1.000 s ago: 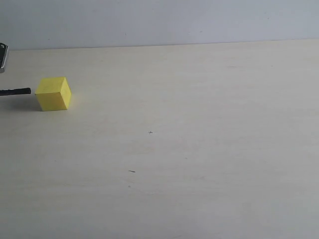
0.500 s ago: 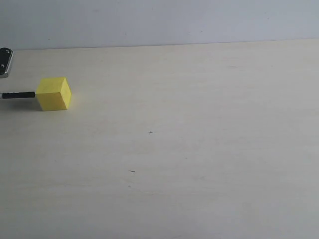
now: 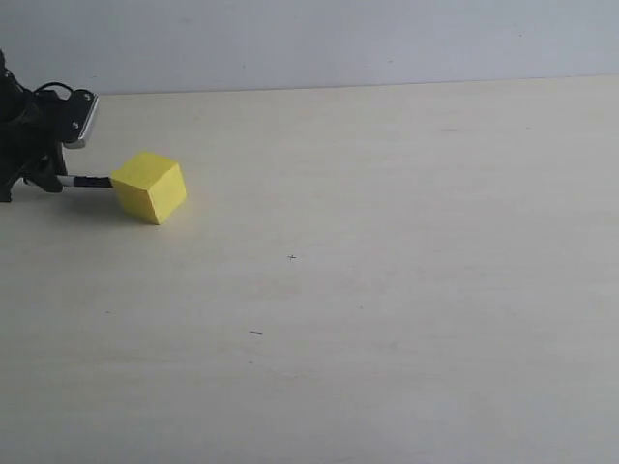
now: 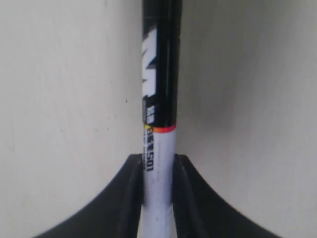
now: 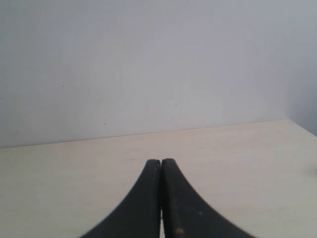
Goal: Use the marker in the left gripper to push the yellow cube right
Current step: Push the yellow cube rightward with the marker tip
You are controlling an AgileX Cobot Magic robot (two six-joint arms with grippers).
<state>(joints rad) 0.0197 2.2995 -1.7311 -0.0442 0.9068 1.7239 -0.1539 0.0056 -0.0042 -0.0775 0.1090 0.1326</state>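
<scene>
The left gripper (image 3: 50, 176) stands at the far left edge of the table (image 3: 387, 290) in the exterior view, a black, angular body with a small silvery plate on its upper side. Its two smooth black fingers (image 4: 131, 198) curve inward and clamp narrowly on the marker (image 3: 89, 182), one on each side of the white barrel. In the left wrist view the marker (image 4: 159, 89) runs straight out from the left gripper (image 4: 158, 166). It is a slim, glossy cylinder, white where it is held, then a thin red-orange band, then a long black section with white lettering (the small print is too blurred to read).

The marker lies about level, low over the tabletop, and its black end touches the left side of the yellow cube (image 3: 149, 187). The cube rests on the table near the left rear. It is turned so that one vertical edge faces the camera. Its faces are plain and matte and its edges crisp.

The tabletop is pale, cream-coloured and smooth, with a faint grain and a couple of tiny dark specks near its middle. A flat grey-white wall (image 3: 290, 39) rises behind it.

The right gripper (image 5: 161, 163) shows only in its own wrist view. Its tapering black fingers are pressed together with nothing between them, above bare table.
</scene>
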